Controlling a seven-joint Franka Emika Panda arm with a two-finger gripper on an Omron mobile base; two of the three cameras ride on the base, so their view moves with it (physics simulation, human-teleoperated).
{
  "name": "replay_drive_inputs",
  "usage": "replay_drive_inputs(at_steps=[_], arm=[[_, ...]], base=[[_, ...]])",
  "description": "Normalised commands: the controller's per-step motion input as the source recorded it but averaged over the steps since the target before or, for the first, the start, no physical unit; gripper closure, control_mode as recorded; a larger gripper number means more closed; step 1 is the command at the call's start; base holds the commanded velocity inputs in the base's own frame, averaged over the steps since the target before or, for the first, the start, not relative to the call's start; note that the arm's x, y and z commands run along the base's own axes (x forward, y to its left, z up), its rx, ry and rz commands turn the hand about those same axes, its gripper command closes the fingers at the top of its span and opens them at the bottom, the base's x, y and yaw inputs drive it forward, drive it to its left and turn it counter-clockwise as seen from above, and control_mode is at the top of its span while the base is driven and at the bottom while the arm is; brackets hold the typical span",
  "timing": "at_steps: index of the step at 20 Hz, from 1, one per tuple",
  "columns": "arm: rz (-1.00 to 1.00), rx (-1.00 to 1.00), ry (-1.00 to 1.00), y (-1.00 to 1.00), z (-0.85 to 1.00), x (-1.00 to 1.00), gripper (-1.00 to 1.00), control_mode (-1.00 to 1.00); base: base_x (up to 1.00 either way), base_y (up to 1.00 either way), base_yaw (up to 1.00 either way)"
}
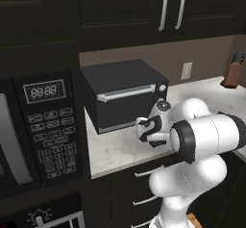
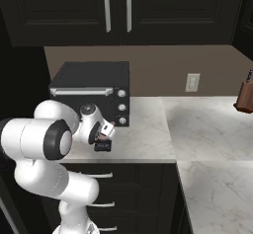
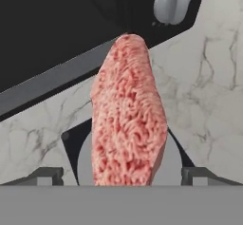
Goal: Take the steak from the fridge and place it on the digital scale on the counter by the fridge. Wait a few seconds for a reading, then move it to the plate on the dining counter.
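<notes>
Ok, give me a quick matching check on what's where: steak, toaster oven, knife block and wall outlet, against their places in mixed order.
1 steak
2 toaster oven
3 knife block
4 wall outlet

a on the backsplash
b far right on the counter
c lying on the digital scale
d at the counter's left end

Pairs: 1-c, 2-d, 3-b, 4-a

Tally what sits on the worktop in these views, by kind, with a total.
Toaster oven: 1
Knife block: 1
Digital scale: 1
Steak, lying on the scale: 1
Total: 4
</notes>
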Motion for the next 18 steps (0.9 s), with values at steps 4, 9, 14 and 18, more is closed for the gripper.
replay_drive_inputs(at_steps=[4, 9, 14, 18], arm=[[0.00, -0.05, 0.07, 0.00, -0.24, 0.16, 1.00, -1.00], [0.00, -0.04, 0.01, 0.00, -0.11, 0.02, 1.00, -1.00], [0.00, -0.02, -0.06, 0.00, 0.01, -0.29, 1.00, -1.00], [0.00, 0.00, -0.11, 0.00, 0.16, -0.42, 1.00, -1.00]], base=[[0.00, 0.00, 0.00], [0.00, 0.00, 0.00], [0.00, 0.00, 0.00], [0.00, 0.00, 0.00]])
